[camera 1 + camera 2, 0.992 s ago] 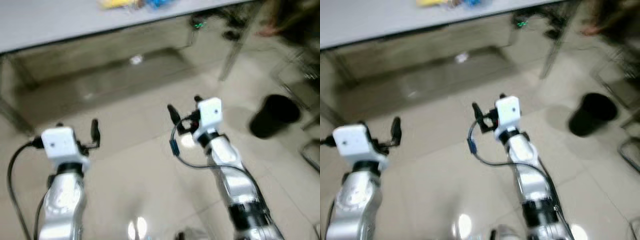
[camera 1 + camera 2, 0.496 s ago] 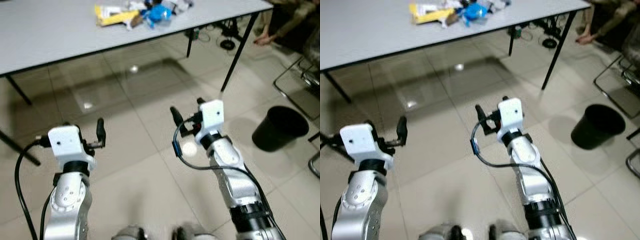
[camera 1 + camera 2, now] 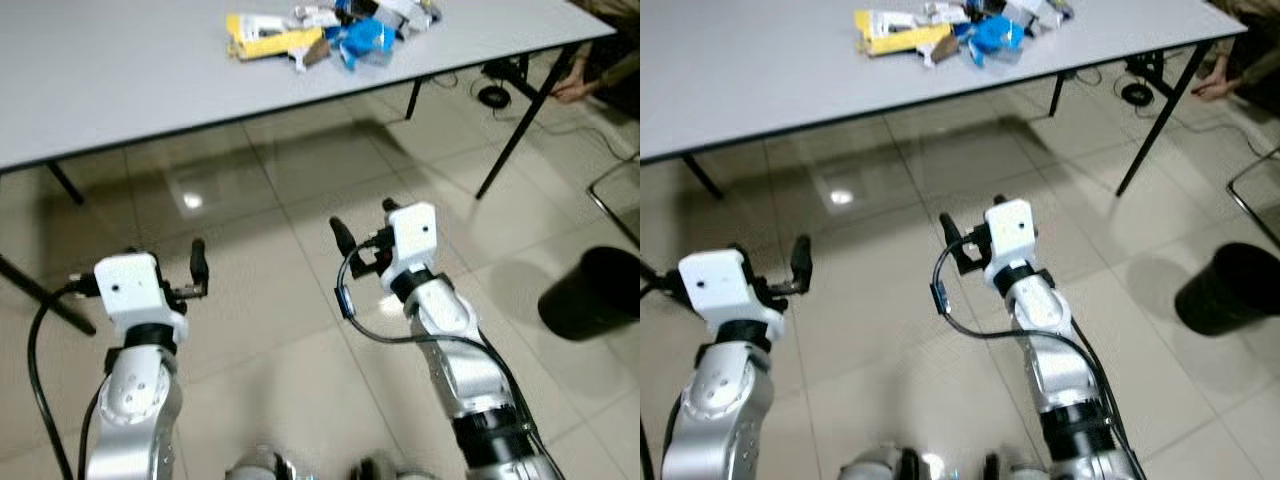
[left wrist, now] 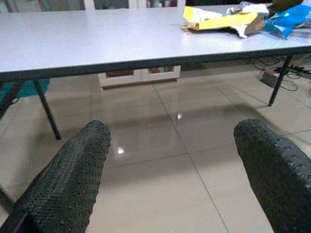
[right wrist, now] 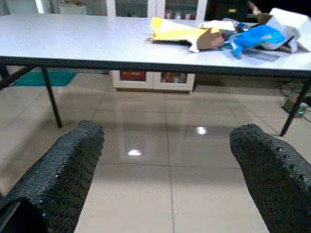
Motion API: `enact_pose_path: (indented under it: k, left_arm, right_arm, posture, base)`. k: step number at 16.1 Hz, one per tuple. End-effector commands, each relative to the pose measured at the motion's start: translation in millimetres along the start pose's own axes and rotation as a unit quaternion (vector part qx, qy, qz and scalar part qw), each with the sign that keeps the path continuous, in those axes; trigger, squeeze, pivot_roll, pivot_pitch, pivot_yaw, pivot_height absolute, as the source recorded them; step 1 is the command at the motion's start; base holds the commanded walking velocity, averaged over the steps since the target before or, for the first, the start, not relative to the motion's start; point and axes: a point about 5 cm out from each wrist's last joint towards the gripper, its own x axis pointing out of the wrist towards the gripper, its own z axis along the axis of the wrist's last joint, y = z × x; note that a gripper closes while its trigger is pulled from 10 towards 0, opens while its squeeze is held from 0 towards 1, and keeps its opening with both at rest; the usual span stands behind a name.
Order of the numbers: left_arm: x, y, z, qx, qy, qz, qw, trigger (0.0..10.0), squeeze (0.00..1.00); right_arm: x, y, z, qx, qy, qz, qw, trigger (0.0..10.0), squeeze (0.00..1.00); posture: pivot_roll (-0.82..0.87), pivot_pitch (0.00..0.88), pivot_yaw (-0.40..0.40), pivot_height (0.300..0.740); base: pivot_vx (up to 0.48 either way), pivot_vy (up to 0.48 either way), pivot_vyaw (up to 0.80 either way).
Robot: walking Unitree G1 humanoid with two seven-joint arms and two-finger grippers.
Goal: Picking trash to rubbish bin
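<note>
I count one grey table (image 3: 120,70), one black rubbish bin (image 3: 592,294) and one heap of trash (image 3: 330,25) (its pieces overlap too much to number). I also count two grippers: left gripper (image 4: 170,160), right gripper (image 5: 167,160).

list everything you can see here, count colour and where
table: one, grey top, dark legs, ahead of the robot
trash pile: one heap, yellow, blue, white and brown wrappers, near edge of the table top, towards the right
rubbish bin: one, black, on the floor to the robot's right
floor: beige glossy tiles, under everything
cables: dark, on the floor beyond the table's right legs
left gripper: black fingers open, held over the floor, empty
right gripper: black fingers open, held over the floor, empty
</note>
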Motion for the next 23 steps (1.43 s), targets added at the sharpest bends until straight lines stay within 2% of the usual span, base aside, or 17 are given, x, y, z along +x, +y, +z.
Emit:
enact_pose_path:
  k: [1, 9, 14, 20, 21, 23]
  left_arm:
    - [-1.0, -4.3, -1.8, -0.001, 0.006, -0.003, 1.0, 10.0, 0.0]
    - [0.0, -4.2, -3.6, 0.006, 0.011, -0.001, 1.0, 10.0, 0.0]
    - [0.5, -3.0, -5.3, 0.009, 0.014, 0.002, 1.0, 10.0, 0.0]
    - [0.6, -2.2, -6.7, -0.003, 0.019, 0.008, 1.0, 10.0, 0.0]
    - [0.6, -2.6, -6.9, -0.018, 0.017, 0.011, 1.0, 10.0, 0.0]
    - [0.9, -2.3, -6.7, -0.009, 0.018, 0.008, 1.0, 10.0, 0.0]
  right_arm:
    - [-3.9, -8.9, 0.9, 0.007, -0.003, -0.015, 1.0, 10.0, 0.0]
    - [-3.2, -8.0, 1.2, 0.003, -0.004, -0.016, 1.0, 10.0, 0.0]
    - [-2.2, -6.9, 1.1, 0.002, -0.005, -0.014, 1.0, 10.0, 0.0]
    - [-2.5, -6.5, 1.8, -0.004, -0.005, -0.01, 1.0, 10.0, 0.0]
    - [-2.4, -6.4, 1.7, -0.004, -0.005, -0.01, 1.0, 10.0, 0.0]
    - [-2.3, -6.0, 1.3, -0.004, -0.004, -0.009, 1.0, 10.0, 0.0]
  posture:
    - [-0.01, 0.176, -0.014, 0.74]
    - [-0.01, 0.176, -0.014, 0.74]
    - [-0.01, 0.168, -0.012, 0.74]
    - [-0.01, 0.168, -0.012, 0.74]
    - [-0.01, 0.168, -0.012, 0.74]
    - [-0.01, 0.168, -0.012, 0.74]
  base:
    - [0.48, 0.0, 0.0]
    - [0.468, 0.0, 0.0]
    - [0.361, -0.311, 0.0]
    - [0.237, -0.388, 0.0]
    - [0.0, 0.0, 0.0]
    - [0.0, 0.0, 0.0]
